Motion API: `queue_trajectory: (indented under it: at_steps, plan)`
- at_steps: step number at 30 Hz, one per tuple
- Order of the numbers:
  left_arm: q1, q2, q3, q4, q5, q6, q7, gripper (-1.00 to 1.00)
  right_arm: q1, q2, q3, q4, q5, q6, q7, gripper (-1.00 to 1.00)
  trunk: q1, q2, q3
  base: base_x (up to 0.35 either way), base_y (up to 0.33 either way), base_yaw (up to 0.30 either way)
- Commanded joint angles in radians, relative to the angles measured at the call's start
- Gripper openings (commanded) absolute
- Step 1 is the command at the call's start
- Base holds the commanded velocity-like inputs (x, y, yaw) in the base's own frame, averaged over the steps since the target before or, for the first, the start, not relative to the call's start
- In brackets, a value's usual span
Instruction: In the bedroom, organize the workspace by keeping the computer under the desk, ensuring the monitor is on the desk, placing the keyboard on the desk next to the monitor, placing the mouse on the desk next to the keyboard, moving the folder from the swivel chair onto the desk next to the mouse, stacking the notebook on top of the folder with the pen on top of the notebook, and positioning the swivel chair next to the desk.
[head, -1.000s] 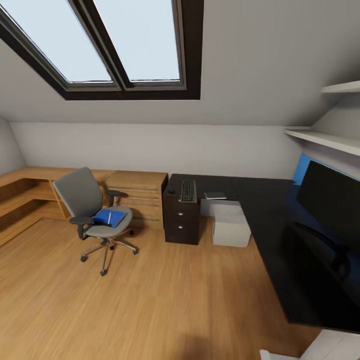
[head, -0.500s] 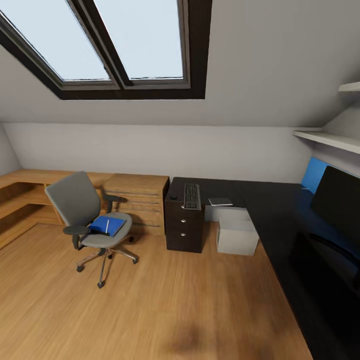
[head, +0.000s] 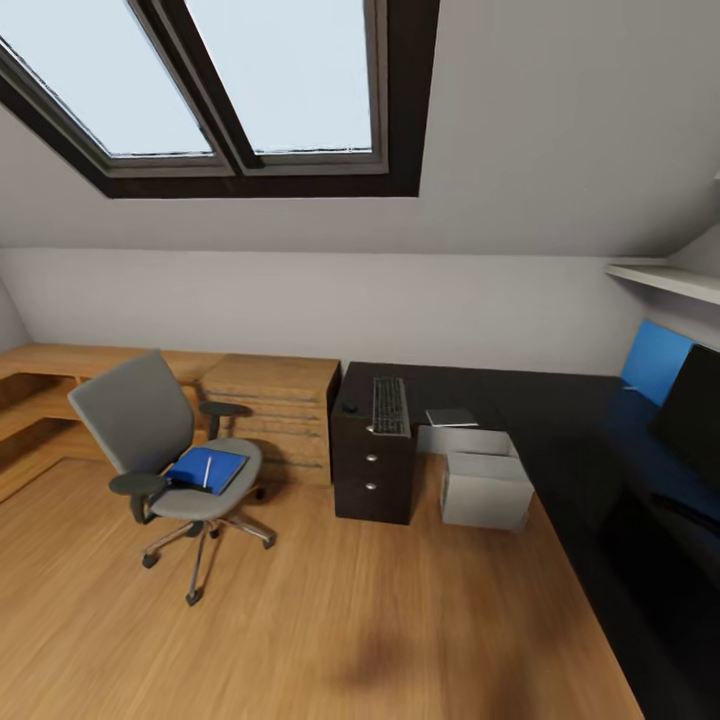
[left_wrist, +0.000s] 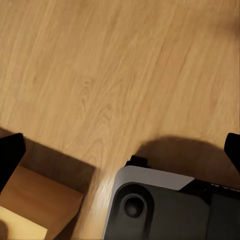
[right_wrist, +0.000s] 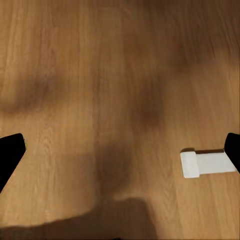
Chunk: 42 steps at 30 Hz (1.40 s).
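Observation:
In the head view the grey swivel chair (head: 140, 425) stands on the plank floor at the left, with the blue folder (head: 205, 468) on its seat. The black desk (head: 560, 420) runs along the right. On its far left end lie the keyboard (head: 389, 405), the mouse (head: 349, 407) to its left and the notebook (head: 452, 417) to its right. The computer (head: 485, 488) stands under the desk, and the monitor (head: 692, 415) is at the right edge. The pen lies on the folder. Over bare floor, my left gripper (left_wrist: 120, 155) and right gripper (right_wrist: 120, 150) are both open.
Black drawers (head: 372, 470) carry the desk's far left end. Light wooden low cabinets (head: 270, 405) line the back wall behind the chair. A skylight (head: 220, 90) sits in the sloped ceiling. My base (left_wrist: 165, 207) shows below the left gripper; a white flat piece (right_wrist: 206, 163) lies on the floor.
The whole head view has shifted: the chair now shows lower and further left, the monitor nearer the right edge. The things themselves have not moved.

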Motion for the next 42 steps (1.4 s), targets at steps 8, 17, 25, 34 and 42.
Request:
queue_trajectory:
  at_steps: [8, 17, 25, 34, 42]
  plan:
    - [-0.001, 0.001, -0.008, 0.000, 0.011, -0.005, 0.005, 1.00, -0.001, -0.016, -0.011, -0.031, -0.008, -0.010, 0.064, 1.00, 0.001, -0.002, -0.002, 0.329, 0.002, 0.000]
    - [-0.001, 0.001, -0.008, 0.002, 0.012, -0.005, 0.004, 1.00, -0.001, -0.021, -0.013, -0.035, -0.010, -0.011, 0.067, 1.00, 0.001, -0.002, -0.002, 0.329, 0.000, 0.000]
    - [-0.001, 0.001, -0.008, 0.002, 0.012, -0.005, 0.004, 1.00, -0.001, -0.026, -0.011, -0.054, -0.007, -0.011, 0.067, 1.00, 0.001, -0.002, -0.002, 0.329, 0.000, 0.000]
    - [-0.001, 0.001, -0.008, 0.001, 0.012, -0.018, 0.004, 1.00, -0.001, -0.025, -0.003, -0.069, -0.001, -0.047, 0.070, 1.00, 0.001, -0.002, -0.002, 0.259, 0.000, 0.000]
    - [-0.001, 0.001, -0.008, 0.002, 0.014, -0.116, 0.004, 1.00, -0.001, -0.025, -0.002, -0.068, -0.001, -0.074, 0.070, 1.00, 0.001, -0.002, -0.002, 0.085, 0.059, -0.088]
